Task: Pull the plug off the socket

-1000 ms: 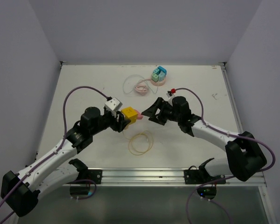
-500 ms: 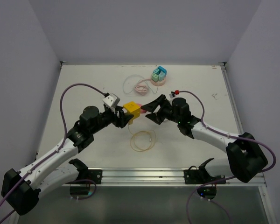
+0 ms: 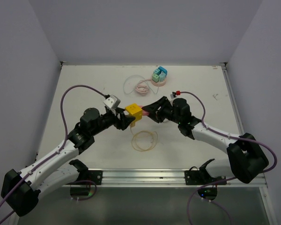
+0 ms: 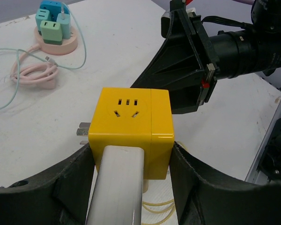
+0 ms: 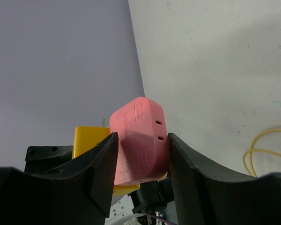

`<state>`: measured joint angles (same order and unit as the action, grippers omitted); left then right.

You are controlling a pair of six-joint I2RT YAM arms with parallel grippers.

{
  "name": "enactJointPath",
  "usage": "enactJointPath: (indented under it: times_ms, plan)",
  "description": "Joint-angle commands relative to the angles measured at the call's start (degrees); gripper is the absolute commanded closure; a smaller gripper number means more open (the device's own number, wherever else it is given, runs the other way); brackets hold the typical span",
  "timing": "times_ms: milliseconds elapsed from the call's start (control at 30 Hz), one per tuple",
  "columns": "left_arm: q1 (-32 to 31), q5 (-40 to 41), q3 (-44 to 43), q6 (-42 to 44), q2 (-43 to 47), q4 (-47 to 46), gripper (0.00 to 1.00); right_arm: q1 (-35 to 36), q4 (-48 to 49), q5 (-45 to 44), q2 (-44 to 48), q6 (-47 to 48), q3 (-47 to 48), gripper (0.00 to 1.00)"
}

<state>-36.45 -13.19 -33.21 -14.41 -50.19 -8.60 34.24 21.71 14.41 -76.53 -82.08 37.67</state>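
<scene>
The yellow cube socket (image 3: 133, 111) is held above the table with my left gripper (image 3: 128, 119) shut on its two sides. In the left wrist view the socket (image 4: 131, 122) sits between the black fingers (image 4: 75, 173), and metal prongs stick out of its left side. A pink plug (image 5: 140, 138) is seated in the socket's (image 5: 89, 138) far face. My right gripper (image 5: 140, 152) is shut on the plug, with one finger (image 5: 100, 164) pressed to each side. From above, the plug (image 3: 145, 113) shows as a pink sliver between the socket and the right gripper (image 3: 151, 112).
A yellow cable coil (image 3: 144, 140) lies on the table below the socket. At the back stand teal and blue plugs on a pink round base (image 3: 159, 75), with a pink cable bundle (image 3: 141, 87) and a thin white loop beside them. A metal rail (image 3: 145, 176) runs along the near edge.
My right gripper has brought its fingers together on the pink plug. My left gripper has carried the socket slightly right and toward the back.
</scene>
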Motion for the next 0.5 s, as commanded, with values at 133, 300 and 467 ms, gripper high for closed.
enactJointPath:
  times_ms: [133,300,467]
  plan:
    - [-0.6,-2.6,-0.4,-1.0,1.9,-7.8,1.00,0.3,2.5,-1.3,2.1,-0.4,0.8,0.56]
    - [-0.9,-3.3,0.8,-1.0,1.9,-7.8,1.00,0.3,1.1,-1.9,3.4,0.6,1.1,0.64]
    - [-1.0,-3.0,1.0,-0.7,2.8,-6.8,1.00,0.1,-0.4,-2.2,3.9,2.0,1.9,0.74]
